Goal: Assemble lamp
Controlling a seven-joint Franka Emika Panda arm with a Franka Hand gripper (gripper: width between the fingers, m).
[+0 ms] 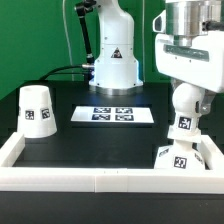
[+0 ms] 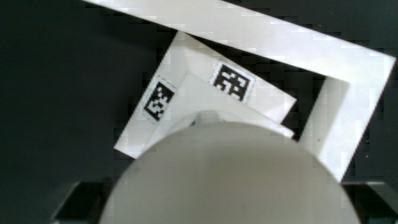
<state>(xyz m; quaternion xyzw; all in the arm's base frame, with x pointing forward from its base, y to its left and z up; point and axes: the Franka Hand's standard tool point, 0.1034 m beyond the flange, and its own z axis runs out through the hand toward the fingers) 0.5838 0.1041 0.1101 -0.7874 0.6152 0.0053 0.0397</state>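
Black table (image 1: pixel 60 150): tagged shade (image 1: pixel 37 108), marker board (image 1: pixel 113 115), tagged bulb (image 1: pixel 186 110) above tagged base (image 1: pixel 182 157).

The middle of the tabletop (image 1: pixel 90 140) lay open, the flat marker board (image 1: pixel 113 115) its only low obstacle. The shade (image 1: pixel 37 110) stood near the exterior view's left edge. The base (image 1: pixel 183 158) and bulb (image 1: pixel 184 112) filled the right front corner, against the white rail (image 1: pixel 100 182).

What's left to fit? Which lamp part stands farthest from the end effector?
The shade, alone at the exterior view's left; the bulb and base are together at its right.
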